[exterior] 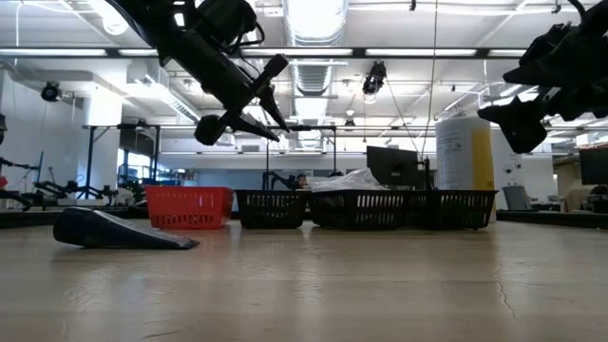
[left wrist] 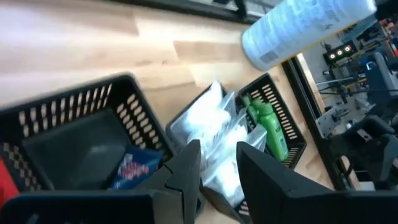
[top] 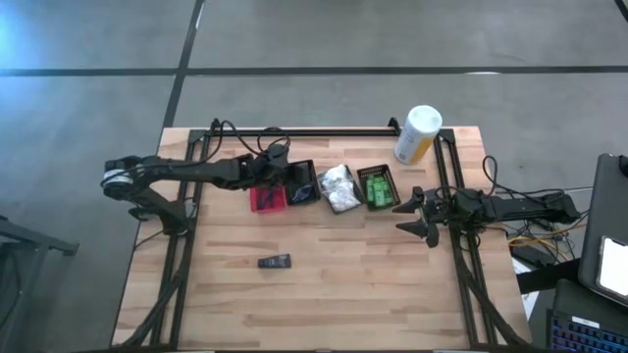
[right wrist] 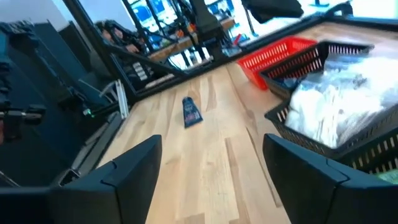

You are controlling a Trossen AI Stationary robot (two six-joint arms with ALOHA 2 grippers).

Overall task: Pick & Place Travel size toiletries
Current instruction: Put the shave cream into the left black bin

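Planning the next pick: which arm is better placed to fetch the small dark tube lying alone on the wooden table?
Probably the left: the dark tube lies nearer to it, though its tool hovers over the baskets.

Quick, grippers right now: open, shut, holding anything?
Left gripper: fingers slightly apart, nothing between them, above the black basket.
Right gripper: open and empty, over bare table near the green-packet basket.

A robotics lab: ceiling strip lights (exterior: 313, 52), monitors (exterior: 391, 163), equipment racks (right wrist: 155, 31).
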